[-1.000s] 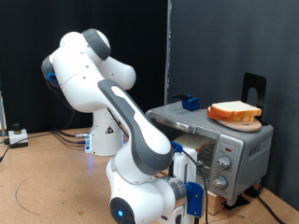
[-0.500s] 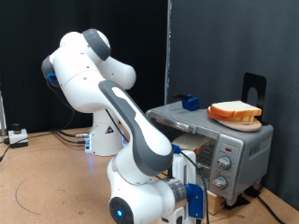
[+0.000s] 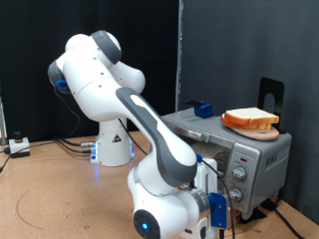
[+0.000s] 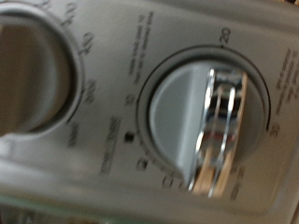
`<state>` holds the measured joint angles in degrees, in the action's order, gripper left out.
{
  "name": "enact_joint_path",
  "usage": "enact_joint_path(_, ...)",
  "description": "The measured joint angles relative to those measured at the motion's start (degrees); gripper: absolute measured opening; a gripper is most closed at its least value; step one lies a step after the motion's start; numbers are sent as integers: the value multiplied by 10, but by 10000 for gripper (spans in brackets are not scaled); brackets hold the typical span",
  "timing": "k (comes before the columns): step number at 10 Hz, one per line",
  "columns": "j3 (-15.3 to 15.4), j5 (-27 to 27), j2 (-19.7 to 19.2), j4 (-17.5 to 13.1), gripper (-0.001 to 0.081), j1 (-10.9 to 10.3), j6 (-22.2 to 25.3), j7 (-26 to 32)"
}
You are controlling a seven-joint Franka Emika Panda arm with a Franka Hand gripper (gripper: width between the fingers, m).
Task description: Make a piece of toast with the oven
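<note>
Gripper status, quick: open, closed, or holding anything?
Gripper: cannot be told. It sits in front of the oven control panel, hidden behind the arm; the wrist view shows only a knob close up, no jaws.

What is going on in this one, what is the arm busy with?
The Panda arm has its hand down in front of the oven, at the knob panel on the exterior view's right. The wrist view shows a round grey knob with a shiny bar grip filling the picture, with dial numbers around it. The gripper's fingers are not visible in either view. A pile of bread slices sits on top of the oven.
</note>
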<state>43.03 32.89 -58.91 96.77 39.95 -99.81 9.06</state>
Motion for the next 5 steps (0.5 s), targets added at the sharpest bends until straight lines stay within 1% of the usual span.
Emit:
enact_joint_path(3, 5, 12, 0, 7, 809, -14, -43, 7)
enact_joint_path(5, 6, 19, -1, 6, 809, -18, -54, 7)
